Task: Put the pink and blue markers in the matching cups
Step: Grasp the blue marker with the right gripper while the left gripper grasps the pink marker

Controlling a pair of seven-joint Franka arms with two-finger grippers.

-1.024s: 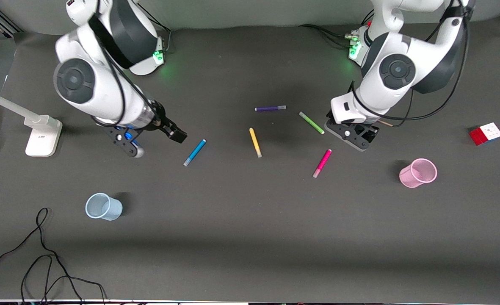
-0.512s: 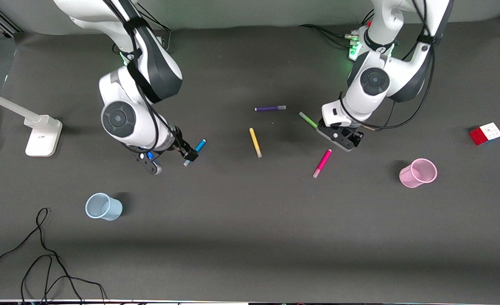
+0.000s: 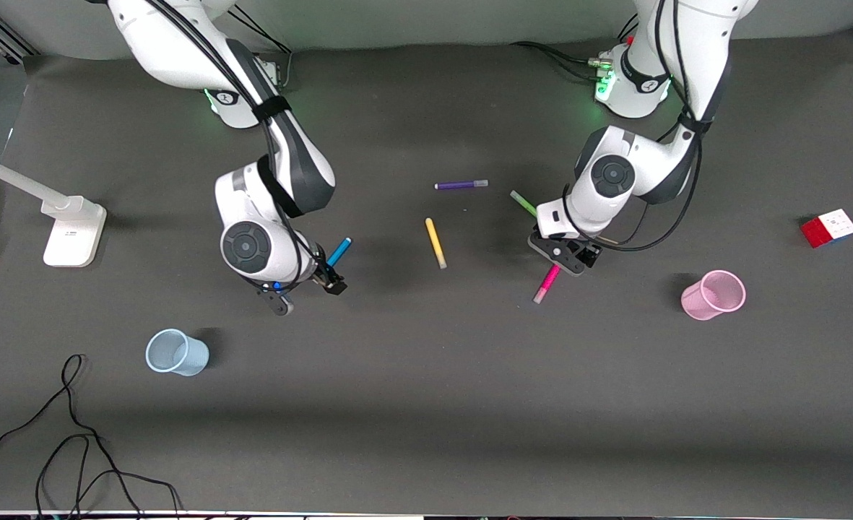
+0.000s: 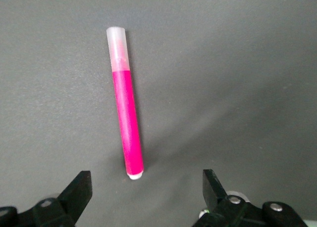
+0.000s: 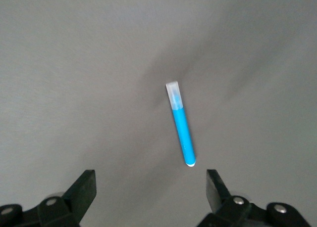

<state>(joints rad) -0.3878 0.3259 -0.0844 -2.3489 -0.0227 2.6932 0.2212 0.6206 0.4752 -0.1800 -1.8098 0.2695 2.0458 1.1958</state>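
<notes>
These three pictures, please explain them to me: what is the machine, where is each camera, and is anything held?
Two robot arms work at a dark table. The big picture looks down from high across the table; each small one comes from a camera on one arm's wrist. The left hand hangs open over the pink marker; the right hand hangs open over the blue marker. Nothing is held. A pink cup and a blue cup stand empty, nearer the front camera. Purple, yellow and green markers also lie there.

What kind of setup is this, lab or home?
Likely a robotics lab bench: two arms bolted to a dark mat-covered table, a camera stand, loose cables, and markers and cups laid out as test props.
</notes>
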